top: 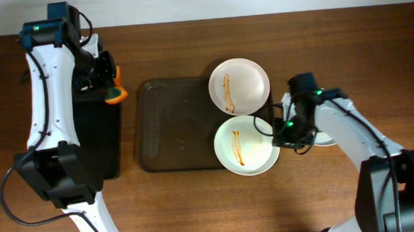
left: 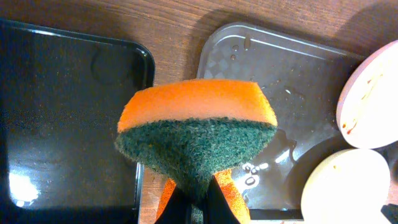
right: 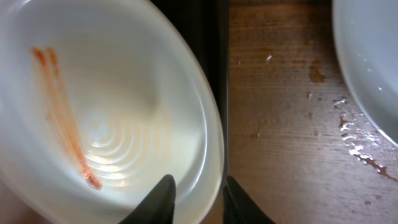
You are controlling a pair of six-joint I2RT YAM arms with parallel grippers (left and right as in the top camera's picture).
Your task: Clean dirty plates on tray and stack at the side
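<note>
Two plates with orange-red sauce streaks sit at the right end of the translucent tray: a far one and a near one. My right gripper is closing on the near plate's right rim; in the right wrist view its fingers straddle that rim. A third plate lies on the table to the right, partly hidden under my right arm, and shows in the right wrist view. My left gripper is shut on an orange and green sponge, held above the gap between the two trays.
A narrower opaque black tray lies left of the translucent tray and shows in the left wrist view. Water drops lie on the translucent tray and on the wood beside the third plate.
</note>
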